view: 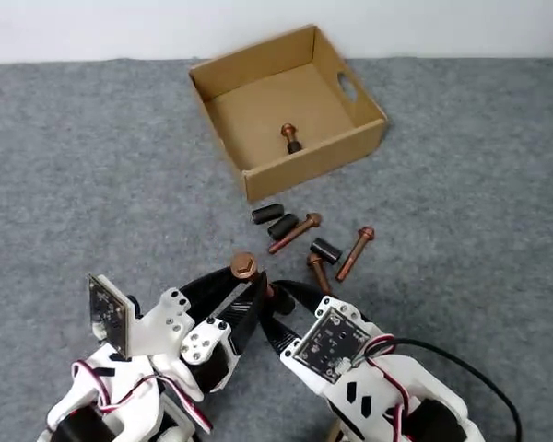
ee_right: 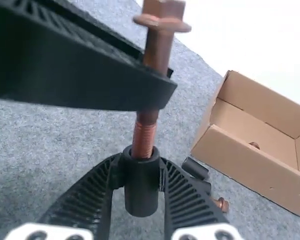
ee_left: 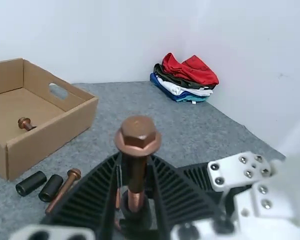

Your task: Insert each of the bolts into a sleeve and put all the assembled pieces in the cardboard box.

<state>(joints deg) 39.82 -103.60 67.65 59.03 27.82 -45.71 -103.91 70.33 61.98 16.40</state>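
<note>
The left gripper [ee_left: 135, 167] is clamped on a bolt [ee_left: 138, 136], which stands upright with its head above the fingers. Its threaded end dips into the mouth of a sleeve [ee_right: 141, 187] that the right gripper [ee_right: 140, 172] squeezes just beneath. Just beyond both fingertips three loose sleeves [view: 268, 213] and three loose bolts [view: 293, 234] lie on the mat [view: 92, 166], and farther out past them sits the box [view: 313, 158] with one assembled piece [view: 290, 138] inside.

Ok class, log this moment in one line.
left end effector: shut on bolt | right end effector: shut on sleeve | bolt tip in sleeve
</note>
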